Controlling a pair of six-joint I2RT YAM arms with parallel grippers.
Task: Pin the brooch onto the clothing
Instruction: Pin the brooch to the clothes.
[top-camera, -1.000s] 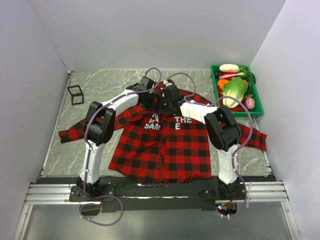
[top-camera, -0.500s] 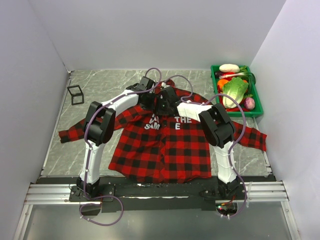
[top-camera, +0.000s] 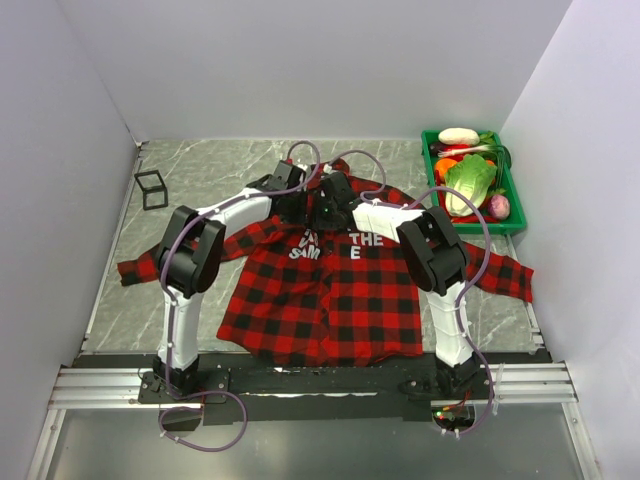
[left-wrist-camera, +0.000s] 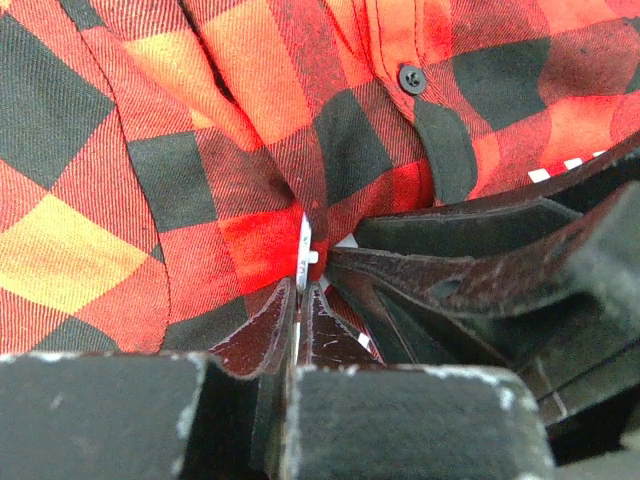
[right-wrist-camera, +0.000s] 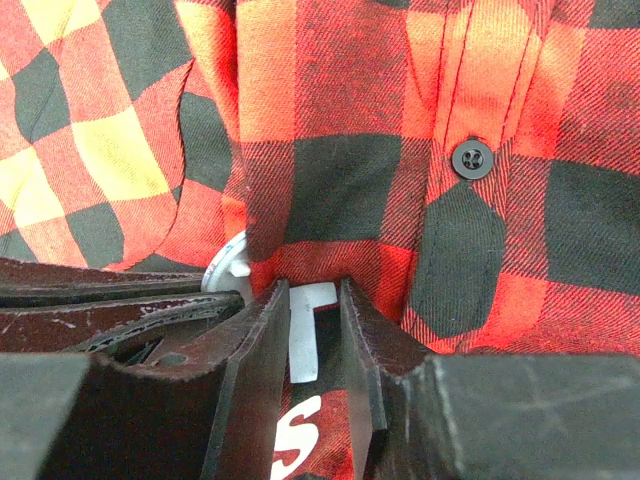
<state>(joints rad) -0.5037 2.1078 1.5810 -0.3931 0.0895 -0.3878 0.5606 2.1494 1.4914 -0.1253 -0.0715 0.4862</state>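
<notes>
The clothing (top-camera: 320, 290), a red-and-black plaid shirt with white letters, lies flat on the table. Both grippers meet at its upper chest, just below the collar. My left gripper (top-camera: 300, 207) (left-wrist-camera: 300, 292) is shut on the brooch (left-wrist-camera: 303, 250), a thin pale disc seen edge-on and pressed against the cloth. In the right wrist view the brooch (right-wrist-camera: 228, 262) peeks out from behind a raised fold. My right gripper (top-camera: 322, 212) (right-wrist-camera: 312, 295) pinches that fold of the shirt (right-wrist-camera: 330, 200), with a white printed letter showing between its fingers.
A green crate (top-camera: 428, 170) of vegetables stands at the back right. A small black wire-frame cube (top-camera: 151, 188) sits at the back left. A shirt button (right-wrist-camera: 472, 159) lies just right of the pinched fold. Walls close in on three sides.
Both arms have shifted their elbows slightly, the left one lower and the right one inward. The grippers stay together at the shirt's chest with their jaws unchanged.
</notes>
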